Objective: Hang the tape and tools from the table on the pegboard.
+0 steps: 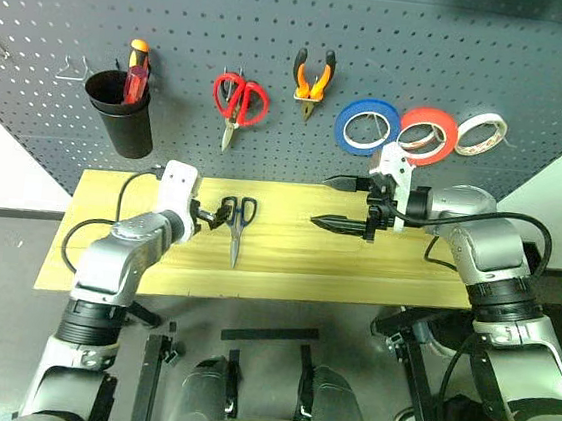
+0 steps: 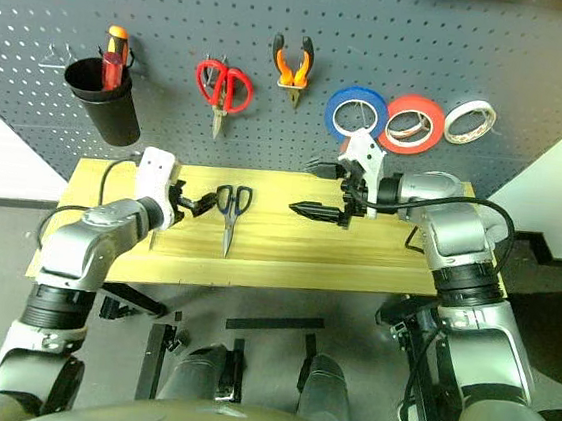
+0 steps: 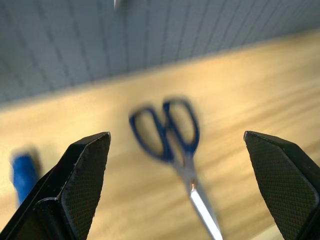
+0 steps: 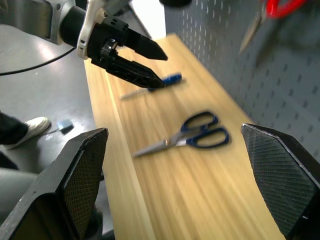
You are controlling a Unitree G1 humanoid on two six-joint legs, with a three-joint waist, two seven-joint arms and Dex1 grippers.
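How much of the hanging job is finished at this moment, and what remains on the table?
Done: the blue tape and the orange-handled pliers already hang on the pegboard. In hand: nothing. Both pincers are open and empty; the left pincer sits beside the handles of the dark-handled scissors, and the right pincer hovers over the table. Left: the scissors and the blue-handled screwdriver lie on the table.

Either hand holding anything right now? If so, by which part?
Nothing is held. The left hand is open beside the scissors lying on the table; the right hand is open above the table.
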